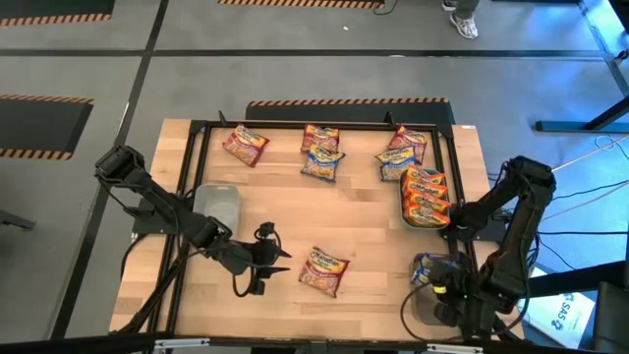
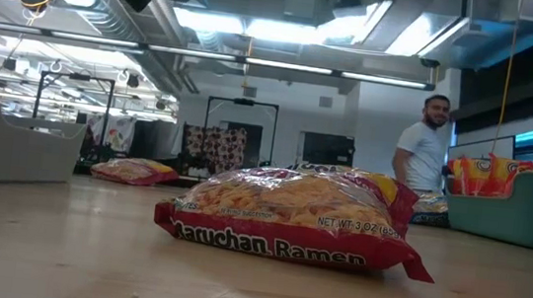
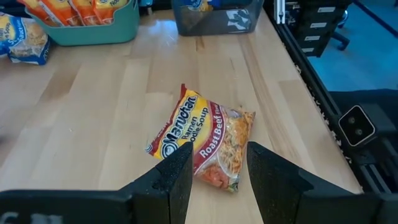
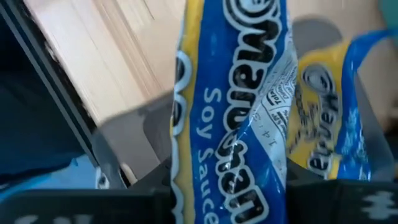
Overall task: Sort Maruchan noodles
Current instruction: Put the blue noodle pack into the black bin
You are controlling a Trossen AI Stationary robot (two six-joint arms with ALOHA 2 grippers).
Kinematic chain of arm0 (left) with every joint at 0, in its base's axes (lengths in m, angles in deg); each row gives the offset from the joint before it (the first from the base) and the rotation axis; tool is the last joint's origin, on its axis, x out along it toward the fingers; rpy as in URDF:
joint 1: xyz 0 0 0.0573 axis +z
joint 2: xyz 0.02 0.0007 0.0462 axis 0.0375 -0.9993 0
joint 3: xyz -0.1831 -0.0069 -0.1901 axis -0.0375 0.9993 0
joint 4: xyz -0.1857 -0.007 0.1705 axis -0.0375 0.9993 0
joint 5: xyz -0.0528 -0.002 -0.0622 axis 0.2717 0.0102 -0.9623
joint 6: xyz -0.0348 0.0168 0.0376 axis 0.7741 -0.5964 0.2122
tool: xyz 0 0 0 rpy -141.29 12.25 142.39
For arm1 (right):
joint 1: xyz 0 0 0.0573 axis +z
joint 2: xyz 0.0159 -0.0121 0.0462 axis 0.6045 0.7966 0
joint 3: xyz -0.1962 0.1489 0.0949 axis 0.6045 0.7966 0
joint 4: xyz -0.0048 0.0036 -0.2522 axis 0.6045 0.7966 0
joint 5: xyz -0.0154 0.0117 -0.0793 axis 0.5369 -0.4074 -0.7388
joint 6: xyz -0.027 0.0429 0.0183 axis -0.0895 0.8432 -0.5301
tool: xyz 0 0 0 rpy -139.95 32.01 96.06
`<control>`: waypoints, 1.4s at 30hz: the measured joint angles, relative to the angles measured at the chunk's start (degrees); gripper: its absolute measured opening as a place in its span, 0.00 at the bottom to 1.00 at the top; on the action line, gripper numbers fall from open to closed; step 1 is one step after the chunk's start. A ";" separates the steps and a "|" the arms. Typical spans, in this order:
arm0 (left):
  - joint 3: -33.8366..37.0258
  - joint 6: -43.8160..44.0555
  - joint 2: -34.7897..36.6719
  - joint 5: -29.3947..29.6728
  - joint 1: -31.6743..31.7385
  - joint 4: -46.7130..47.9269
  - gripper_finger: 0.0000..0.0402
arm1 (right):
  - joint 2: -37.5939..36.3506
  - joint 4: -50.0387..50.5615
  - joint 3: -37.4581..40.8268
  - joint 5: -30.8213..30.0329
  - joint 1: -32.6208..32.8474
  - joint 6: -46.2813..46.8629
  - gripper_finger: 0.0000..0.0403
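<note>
A maroon-and-yellow Maruchan noodles packet [image 1: 324, 270] lies flat on the wooden table near its front middle. My left gripper [image 3: 217, 167] stands open just to its left, the two fingers well above the table, pointing toward the packet without touching it. Above the grey tray [image 1: 432, 300] at the near right, my right gripper [image 1: 439, 285] is shut on a blue-and-yellow packet [image 4: 230, 99]. Another blue-and-yellow packet [image 4: 329, 124] lies in that tray. A teal tray [image 1: 425, 197] at the right holds several orange packets. My right gripper pinches the blue-and-yellow packet between its two fingers at one end [image 4: 227, 190]. The fingers come from above and point steeply down. The packet hangs below them, lifted clear, over the grey tray.
Several loose packets lie along the far edge [image 1: 246, 146] [image 1: 321, 152] [image 1: 401, 155]. A pale grey tray [image 1: 218, 206] stands at the left beside my left arm. A black frame [image 1: 324, 123] runs around the table. A person [image 2: 426, 146] stands in the room behind.
</note>
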State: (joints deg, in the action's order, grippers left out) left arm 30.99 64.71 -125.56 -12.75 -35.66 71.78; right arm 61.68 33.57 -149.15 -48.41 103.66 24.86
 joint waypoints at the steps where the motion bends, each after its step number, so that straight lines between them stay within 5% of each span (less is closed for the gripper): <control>1: 0.00 0.00 0.00 0.00 0.01 -0.02 0.36 | 0.00 -0.02 0.19 0.68 0.39 0.34 0.25; 18: 0.00 -0.02 0.00 0.09 0.01 -0.22 0.36 | 2.99 1.47 0.28 2.00 1.06 -0.19 0.25; 29: 0.00 -0.04 0.00 0.13 0.17 -0.37 0.36 | 3.45 -9.79 10.17 4.83 1.04 -1.89 0.26; 42: 0.00 0.01 0.00 0.25 0.56 -0.63 0.36 | 3.45 -8.42 14.32 4.75 1.00 1.38 0.26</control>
State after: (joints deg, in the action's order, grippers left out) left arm 30.99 64.73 -125.56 -12.50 -35.10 71.15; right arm 65.14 25.16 -134.83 -43.66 104.65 26.24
